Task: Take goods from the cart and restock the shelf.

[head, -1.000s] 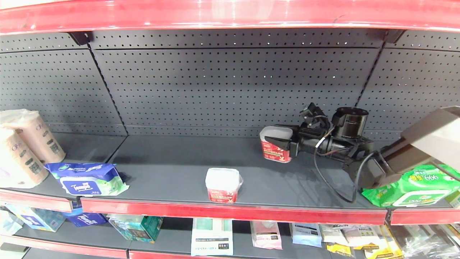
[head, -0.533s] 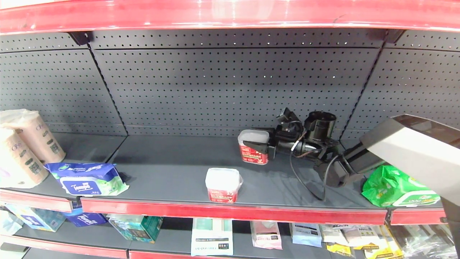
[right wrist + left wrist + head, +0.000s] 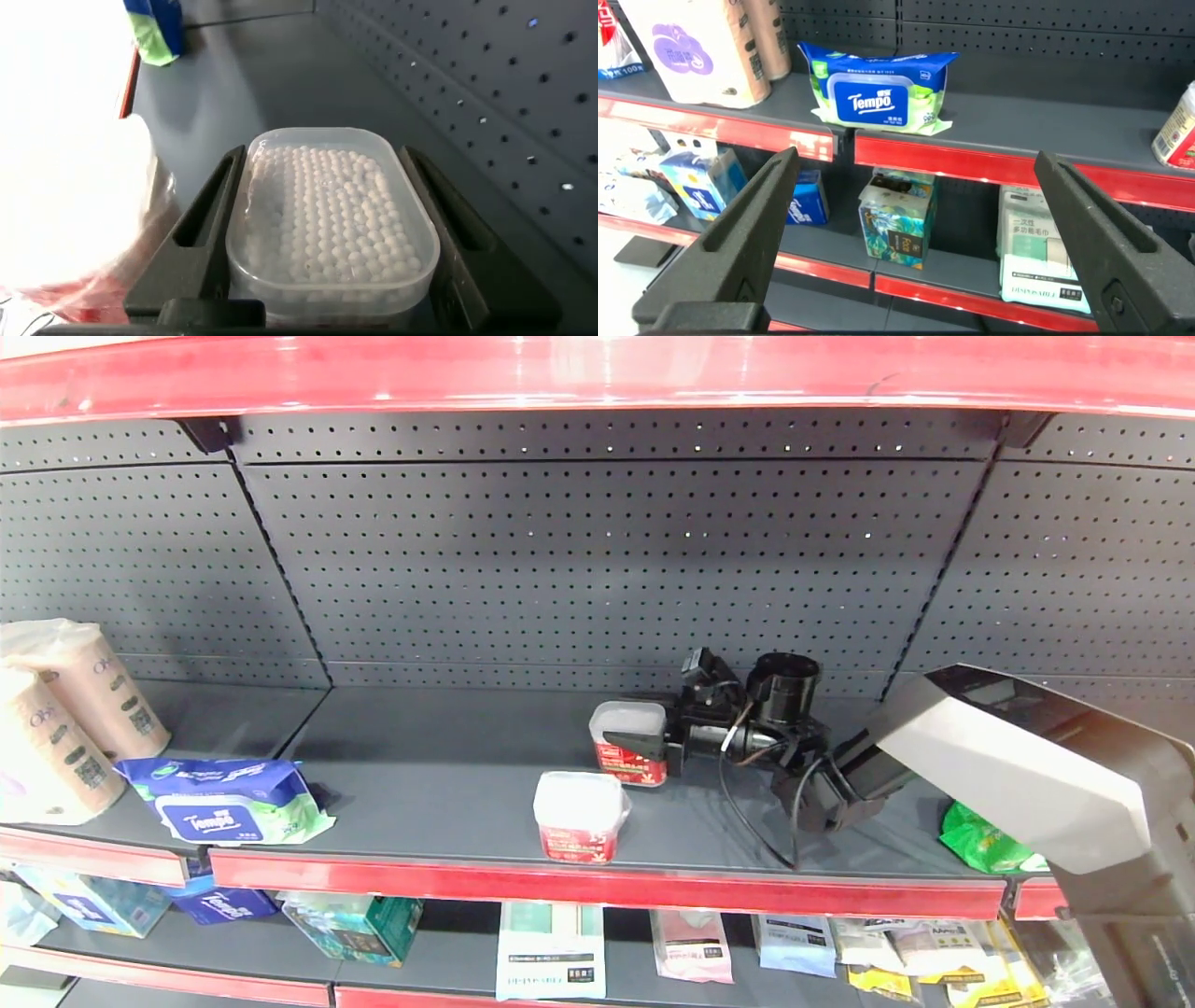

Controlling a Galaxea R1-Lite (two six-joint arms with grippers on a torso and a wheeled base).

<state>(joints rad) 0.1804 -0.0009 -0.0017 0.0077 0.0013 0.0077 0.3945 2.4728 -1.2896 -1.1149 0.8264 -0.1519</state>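
Tub (image 3: 624, 721), white-lidded and red-labelled, is clamped between the fingers of the right end effector (image 3: 640, 744) over the shelf (image 3: 448, 775), behind a 2nd tub (image 3: 579, 817) standing at the front edge. Whether its base touches the shelf cannot be told. A green packet (image 3: 976, 840) is largely hidden by the right arm. The left end effector (image 3: 915, 161) is spread wide and empty, facing a wipes pack (image 3: 878, 89).

My right arm (image 3: 1018, 775) hides most of the green pack (image 3: 971, 835). The rolls (image 3: 47, 728) run off the edge, and 1 finger (image 3: 639, 744) covers part of the tub (image 3: 627, 721).
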